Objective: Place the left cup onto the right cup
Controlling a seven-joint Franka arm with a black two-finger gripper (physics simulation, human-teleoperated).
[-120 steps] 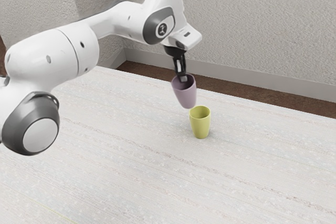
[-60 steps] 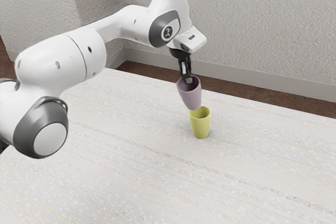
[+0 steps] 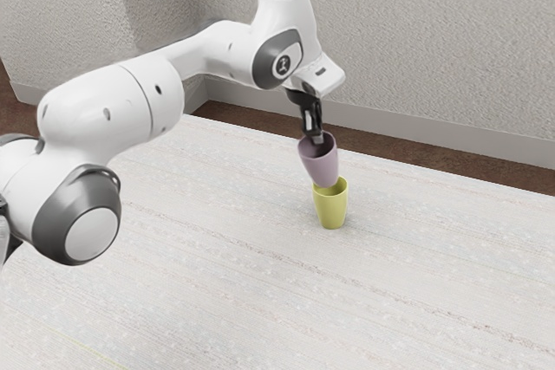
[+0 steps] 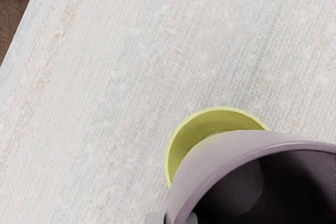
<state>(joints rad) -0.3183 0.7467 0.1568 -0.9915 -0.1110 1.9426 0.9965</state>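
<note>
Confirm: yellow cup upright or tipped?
Upright. The yellow cup stands on its base on the table, mouth up; the wrist view looks into its open rim.

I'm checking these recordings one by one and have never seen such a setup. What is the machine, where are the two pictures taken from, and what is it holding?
The white machine is a robot arm in a simulation, ending in a black two-finger gripper. One picture comes from a camera at the arm's side. The other comes from a camera on the arm's hand, looking down. On the pale table stands a yellow cup. The gripper is shut on the rim of a purple cup, which it holds tilted in the air with its base at the yellow cup's mouth. The wrist view looks past the purple cup's rim down into the yellow one.
</note>
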